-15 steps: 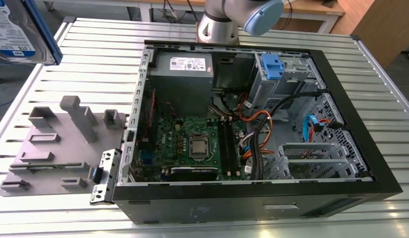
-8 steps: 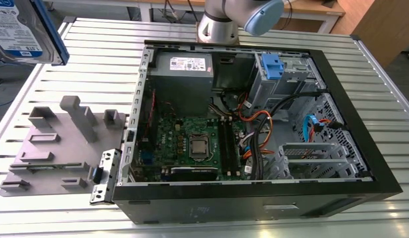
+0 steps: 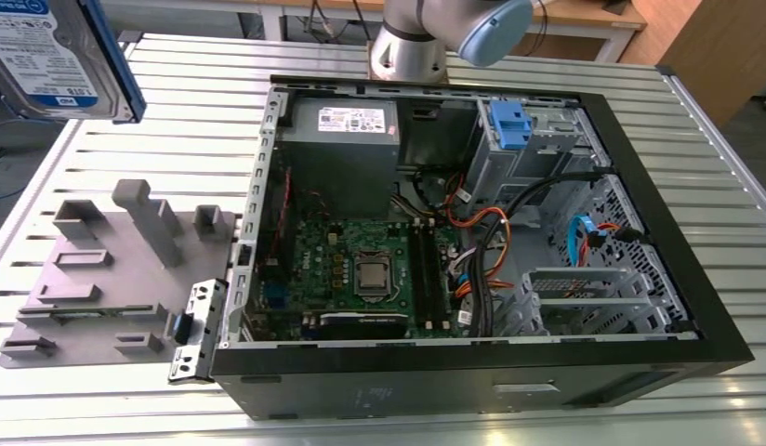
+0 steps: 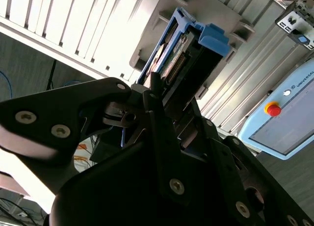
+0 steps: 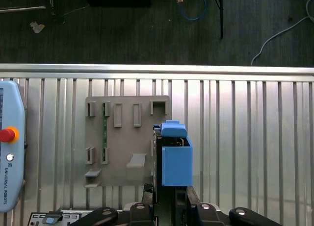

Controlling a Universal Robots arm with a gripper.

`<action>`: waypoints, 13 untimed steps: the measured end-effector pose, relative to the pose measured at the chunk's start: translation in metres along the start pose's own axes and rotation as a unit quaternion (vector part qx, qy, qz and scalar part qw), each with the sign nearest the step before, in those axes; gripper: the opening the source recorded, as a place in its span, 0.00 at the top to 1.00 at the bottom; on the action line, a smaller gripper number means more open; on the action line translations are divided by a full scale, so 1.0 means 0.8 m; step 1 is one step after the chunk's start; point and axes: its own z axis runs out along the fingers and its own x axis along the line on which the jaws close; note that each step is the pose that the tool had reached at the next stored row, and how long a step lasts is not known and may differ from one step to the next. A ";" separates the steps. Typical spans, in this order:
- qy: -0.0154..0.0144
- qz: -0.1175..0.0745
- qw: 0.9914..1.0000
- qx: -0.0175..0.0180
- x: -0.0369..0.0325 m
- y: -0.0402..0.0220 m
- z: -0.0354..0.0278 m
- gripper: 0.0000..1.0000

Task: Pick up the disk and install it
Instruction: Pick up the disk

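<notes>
The jaws pinch the disk (image 5: pixel 175 162) by its flat faces, holding it edge-down, clear above the grey tray (image 5: pixel 122 138) on the bench (image 3: pixel 172 84). The open case (image 3: pixel 662 232) stands just beside the tray.

A robotics lab or workshop is indicated: a robot arm (image 3: pixel 420 37) is mounted at a slatted aluminium surface (image 3: pixel 718 121), on which an opened computer tower (image 3: pixel 656 223) and a grey parts fixture (image 3: pixel 98 279) are laid out. A teach pendant (image 5: pixel 10 147) is kept alongside, and cables (image 5: pixel 196 5) are strewn over a dark floor (image 5: pixel 122 35).
</notes>
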 end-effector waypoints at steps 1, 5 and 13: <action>0.000 0.000 1.000 0.000 0.0000 -0.0022 0.0000 0.65; 0.000 0.000 1.000 0.000 0.0000 -0.0107 -0.0003 0.65; 0.000 0.000 1.000 0.000 -0.0001 -0.0257 -0.0007 0.65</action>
